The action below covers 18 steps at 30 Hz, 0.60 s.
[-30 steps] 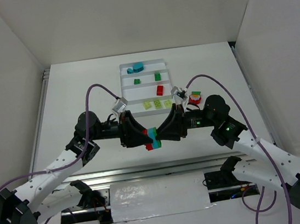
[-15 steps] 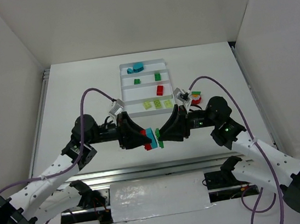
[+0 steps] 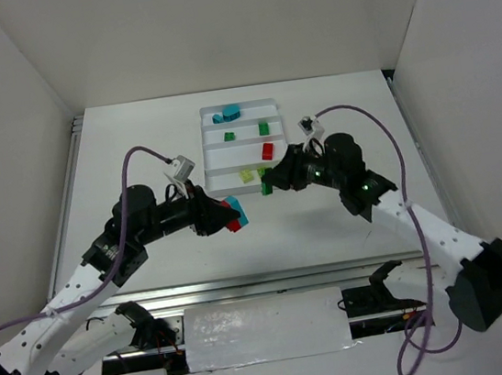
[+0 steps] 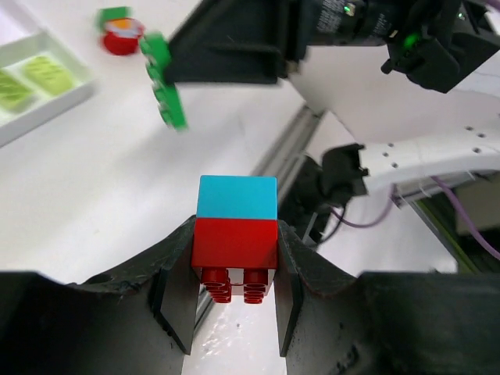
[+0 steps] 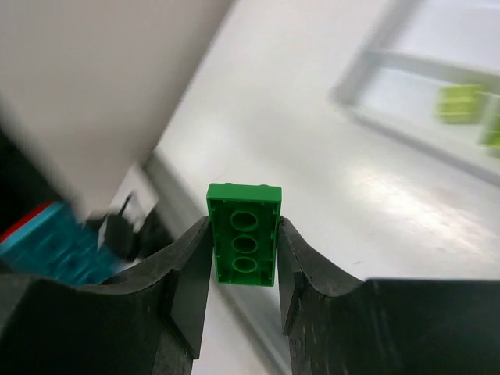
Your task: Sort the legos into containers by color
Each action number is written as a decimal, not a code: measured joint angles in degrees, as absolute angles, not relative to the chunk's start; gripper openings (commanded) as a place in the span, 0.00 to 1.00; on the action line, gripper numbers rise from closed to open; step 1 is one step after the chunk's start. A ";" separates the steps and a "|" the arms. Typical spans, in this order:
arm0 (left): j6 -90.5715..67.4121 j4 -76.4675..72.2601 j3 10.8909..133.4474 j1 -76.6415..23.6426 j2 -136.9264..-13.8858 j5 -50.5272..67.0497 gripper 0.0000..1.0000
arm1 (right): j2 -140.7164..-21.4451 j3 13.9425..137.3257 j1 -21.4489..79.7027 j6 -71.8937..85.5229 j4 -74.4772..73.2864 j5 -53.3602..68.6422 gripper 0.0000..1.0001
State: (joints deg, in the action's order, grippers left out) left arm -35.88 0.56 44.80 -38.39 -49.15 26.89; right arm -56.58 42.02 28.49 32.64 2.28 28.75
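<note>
A: While held above the table (image 3: 136, 156), which legos are gripped?
B: The left end effector (image 4: 233, 273) clamps one red lego (image 4: 234, 244) with one teal lego (image 4: 237, 198) on it — the right end effector (image 5: 244, 269) pinches one green lego (image 5: 243, 230). In the tray (image 3: 219, 157): two teal, two green, one red

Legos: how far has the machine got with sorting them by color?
The white tray already holds teal pieces farthest, then green bricks, a red brick, and yellow-green bricks nearest. In hand: the left gripper grips a second red brick with a teal brick stuck on; the right gripper holds a green plate. Left: splitting that pair, placing all three, plus a red-and-green piece on the table.
</note>
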 measured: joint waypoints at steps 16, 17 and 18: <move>-31.81 26.13 51.90 -38.26 -39.72 11.05 0.00 | -108.95 85.19 25.82 44.18 -8.69 -6.74 0.00; -31.64 26.68 51.90 -38.26 -39.24 11.09 0.00 | -111.46 88.07 25.82 44.31 -9.02 -7.60 0.00; -31.55 27.07 51.86 -38.26 -38.81 11.11 0.00 | -114.24 90.94 25.82 44.47 -9.26 -8.67 0.00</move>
